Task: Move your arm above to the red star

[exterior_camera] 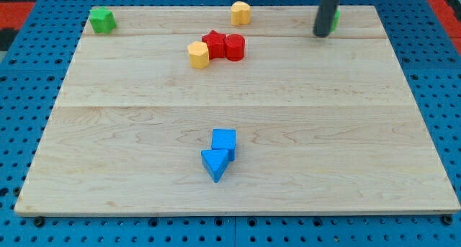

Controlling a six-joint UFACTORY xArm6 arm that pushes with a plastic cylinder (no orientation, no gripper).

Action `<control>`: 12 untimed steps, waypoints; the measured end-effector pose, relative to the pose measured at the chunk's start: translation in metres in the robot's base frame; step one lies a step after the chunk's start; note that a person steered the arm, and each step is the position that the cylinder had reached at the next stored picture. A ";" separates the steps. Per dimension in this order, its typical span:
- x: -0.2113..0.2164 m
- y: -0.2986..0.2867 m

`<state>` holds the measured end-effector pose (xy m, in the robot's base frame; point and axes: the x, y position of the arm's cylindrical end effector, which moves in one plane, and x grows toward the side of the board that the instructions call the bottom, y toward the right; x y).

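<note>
One red star (213, 42), light, stiff, slides easily; my tip (321, 34) far right, well apart; no hand to grip.

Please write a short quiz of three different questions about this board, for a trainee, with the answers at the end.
1. True or false: my tip touches the red star.
2. Which block touches the red star on the view's right? A) the red cylinder B) the blue cube C) the green block at the top left
3. Fill in: the yellow block at the view's top edge lies to the view's ____ of my tip.

Key: 1 false, my tip stands well to the view's right of the star. 2 A. 3 left.
</note>
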<state>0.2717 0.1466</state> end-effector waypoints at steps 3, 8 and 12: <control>-0.024 0.038; 0.008 -0.041; 0.008 -0.146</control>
